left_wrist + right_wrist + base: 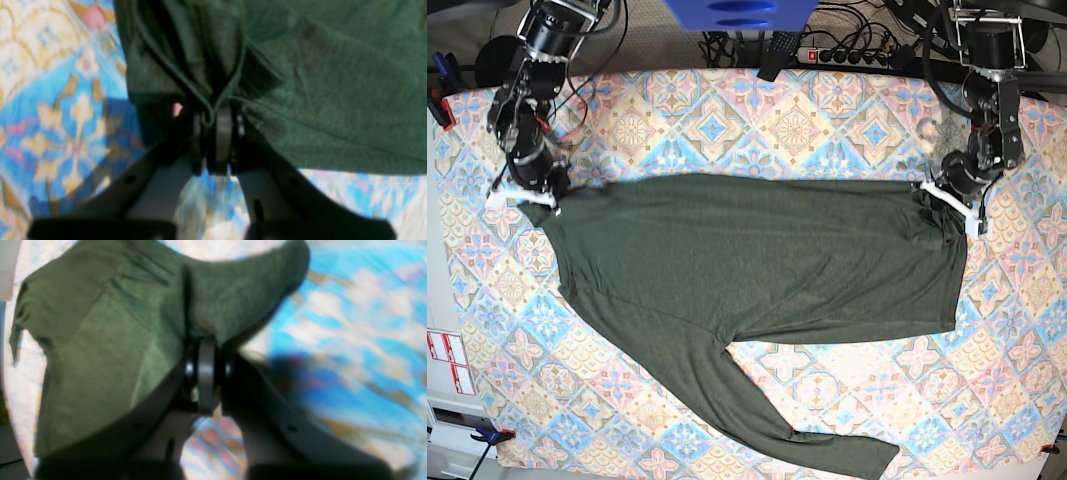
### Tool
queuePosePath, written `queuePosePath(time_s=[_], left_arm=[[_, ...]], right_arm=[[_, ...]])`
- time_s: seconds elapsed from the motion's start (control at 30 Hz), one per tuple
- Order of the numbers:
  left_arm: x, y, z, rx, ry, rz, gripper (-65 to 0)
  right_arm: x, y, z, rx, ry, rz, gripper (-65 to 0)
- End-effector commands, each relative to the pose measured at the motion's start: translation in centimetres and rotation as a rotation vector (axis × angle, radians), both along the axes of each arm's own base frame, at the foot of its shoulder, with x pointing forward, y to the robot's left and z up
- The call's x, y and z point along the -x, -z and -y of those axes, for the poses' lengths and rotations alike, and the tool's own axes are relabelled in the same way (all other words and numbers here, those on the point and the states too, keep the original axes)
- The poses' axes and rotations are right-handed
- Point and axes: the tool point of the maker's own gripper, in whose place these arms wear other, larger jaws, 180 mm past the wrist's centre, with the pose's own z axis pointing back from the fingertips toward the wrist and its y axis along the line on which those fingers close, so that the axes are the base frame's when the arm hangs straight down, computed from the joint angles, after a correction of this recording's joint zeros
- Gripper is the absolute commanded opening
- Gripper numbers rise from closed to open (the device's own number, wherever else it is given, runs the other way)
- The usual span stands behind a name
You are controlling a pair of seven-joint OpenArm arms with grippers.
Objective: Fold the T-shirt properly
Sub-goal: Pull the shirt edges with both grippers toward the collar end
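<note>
- A dark olive-green long-sleeved T-shirt (757, 270) lies spread across the counter (847, 110), which wears a cloth of blue, yellow and pink tile pattern.
- In the base view the garment stretches sideways between the two arms, its upper edge pulled into a nearly straight line from one gripper to the other.
- The right gripper (532, 190), at the left of the base view, is clamped on a corner of the T-shirt; its wrist camera shows the jaws pressed together on a pinch of green knit (203, 336), with the fabric fanning away to the left.
- The left gripper (952, 200), at the right of the base view, grips the opposite end; its wrist camera shows a hemmed edge of cloth (213, 103) caught between the closed jaws, the fabric bunched into folds just above them.
- One long sleeve (767, 410) trails diagonally from the body toward the counter's near edge, ending close to the lower right of the base view.
- The lower hem of the body sits flat on the patterned cloth, with light wrinkles near the left gripper.
- Cables and a dark strip-like thing lie at the lower left edge of the base view.
</note>
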Motion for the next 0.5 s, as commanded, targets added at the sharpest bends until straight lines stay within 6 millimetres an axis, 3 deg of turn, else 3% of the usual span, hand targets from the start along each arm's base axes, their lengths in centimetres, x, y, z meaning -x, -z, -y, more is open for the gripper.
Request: queuePosePath(time_s=[0.0,0.33,0.47], left_arm=[[-0.4,-1.4,-1.2,-0.045,0.007,0.037,-65.0],[4.2,-1.7,0.4,-0.060,0.076,0.002,-65.0],[6.6,-2.1,-1.1,-0.084,0.046,-0.017,-65.0]], right_arm=[[-0.1,-1.3,1.5,0.049,0.014,0.036,-65.0],[5.9,-1.3,1.9,0.118,-0.020,-0.044,-65.0],[8.2,-1.4,1.8,0.138,-0.036,-0.077,-65.0]])
